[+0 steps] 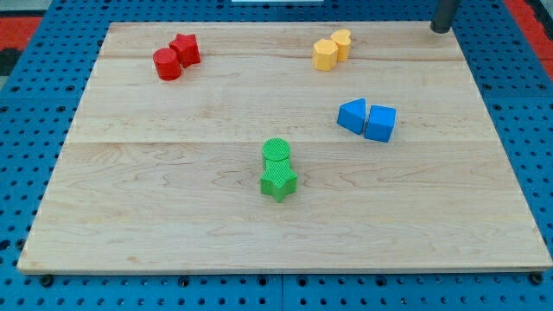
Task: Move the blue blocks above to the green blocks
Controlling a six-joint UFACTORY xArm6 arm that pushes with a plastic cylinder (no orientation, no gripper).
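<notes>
Two blue blocks sit touching right of the board's middle: a blue triangular block (352,116) and a blue cube (380,123) to its right. Two green blocks sit touching near the middle: a green cylinder (276,151) and a green star block (278,182) just below it. The blue pair lies to the upper right of the green pair. My tip (441,28) is at the view's top right corner, at the board's edge, far above and right of the blue blocks.
A red cylinder (168,64) and a red star block (185,49) touch at the top left. A yellow hexagonal block (325,54) and a yellow heart block touch at top centre. The wooden board (130,216) lies on a blue pegboard.
</notes>
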